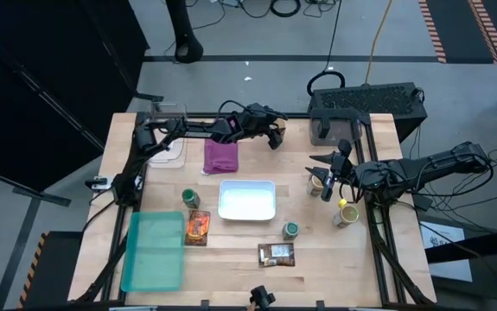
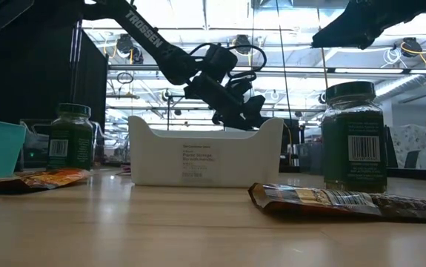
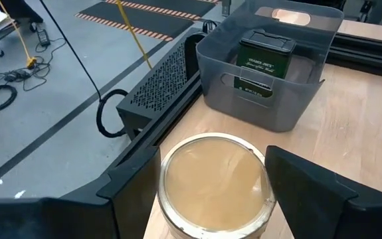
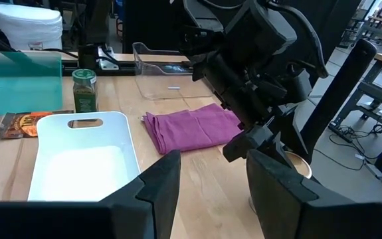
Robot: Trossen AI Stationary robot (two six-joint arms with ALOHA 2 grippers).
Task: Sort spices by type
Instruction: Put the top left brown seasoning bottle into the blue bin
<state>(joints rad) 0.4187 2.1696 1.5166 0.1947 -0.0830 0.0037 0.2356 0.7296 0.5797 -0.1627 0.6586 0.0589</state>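
Grey concrete floor [image 1: 257, 34] is surrounding the light wooden table [image 1: 231, 259] on all sides. Black cables [image 1: 287, 7] are lying coiled on the floor beyond the table's far edge; a yellow cord [image 1: 378, 39] is running toward the far right corner. Orange-and-black hazard tape [image 1: 434, 30] is striping the floor at right, beside a dark mat [image 1: 460, 17]. A black curtain [image 1: 32, 78] is hanging along the left side. Overhead, ceiling trusses and ducts [image 2: 272, 52] are showing under bright light.
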